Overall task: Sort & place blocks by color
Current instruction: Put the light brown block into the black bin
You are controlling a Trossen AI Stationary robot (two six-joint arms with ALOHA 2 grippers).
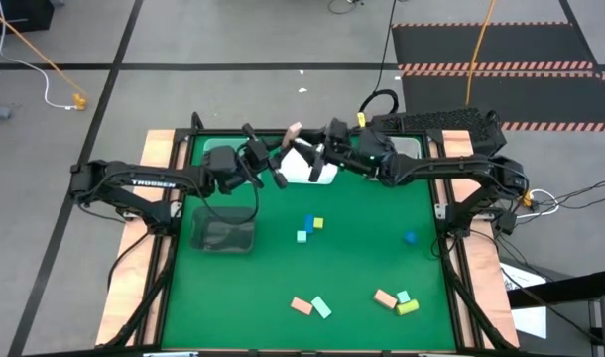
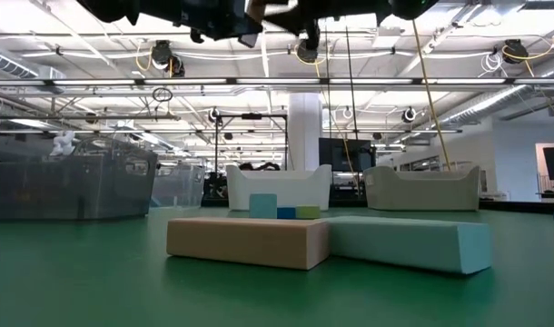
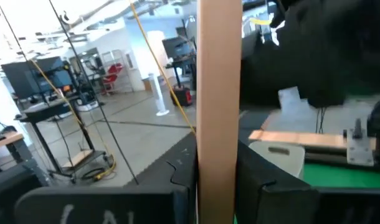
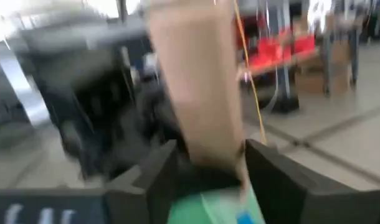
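Two tools meet on one salmon bar above the white bin

Over the far side of the white bin, the left tool clasps a salmon bar, fingers drawn in against it, as the right tool opens to let it go. Nearer than the bin, loose blocks lie on the green counter; a clear bin sits to its left.
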